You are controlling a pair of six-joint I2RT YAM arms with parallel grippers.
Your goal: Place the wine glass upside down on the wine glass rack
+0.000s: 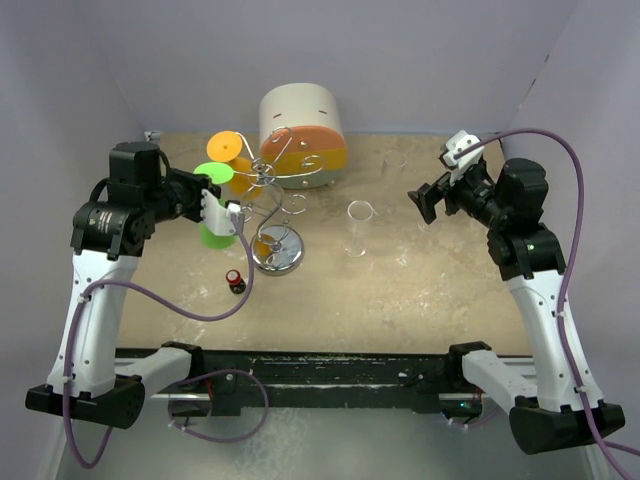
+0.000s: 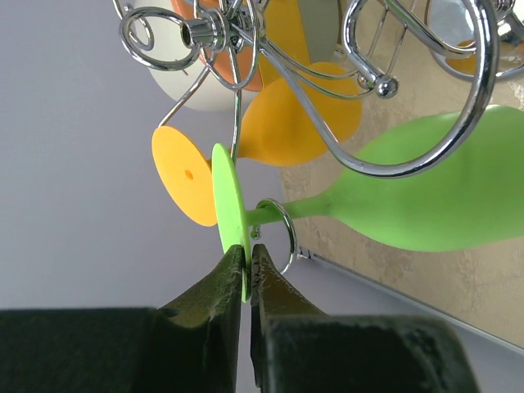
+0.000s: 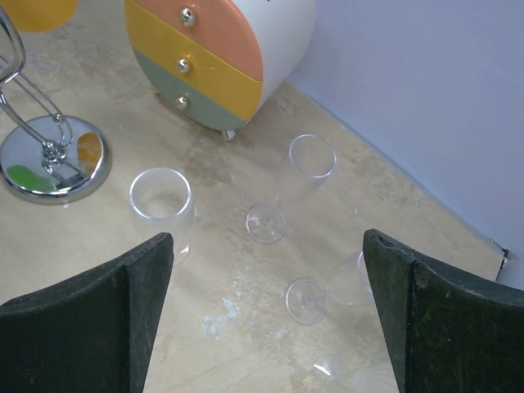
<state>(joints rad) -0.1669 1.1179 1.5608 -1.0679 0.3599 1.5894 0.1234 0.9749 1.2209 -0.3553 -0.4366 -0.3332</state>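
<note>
The silver wire rack (image 1: 278,250) stands left of centre; its scroll arms fill the left wrist view (image 2: 385,170). A green wine glass (image 1: 215,235) hangs with its stem inside one wire ring. My left gripper (image 1: 206,185) is shut on the edge of its flat foot (image 2: 228,205), the fingertips (image 2: 264,274) pinching the disc. The green bowl (image 2: 442,188) points away from the gripper. An orange wine glass (image 2: 303,123) hangs on the rack behind it. My right gripper (image 1: 425,200) is open and empty above the table, and shows open in its own view (image 3: 266,270).
A white-and-orange drum (image 1: 303,125) stands behind the rack. One clear glass (image 3: 161,201) stands upright, two more stand upright on the table (image 3: 299,176) (image 3: 344,282). A small red-capped bottle (image 1: 234,280) sits in front of the rack. Purple walls enclose the table.
</note>
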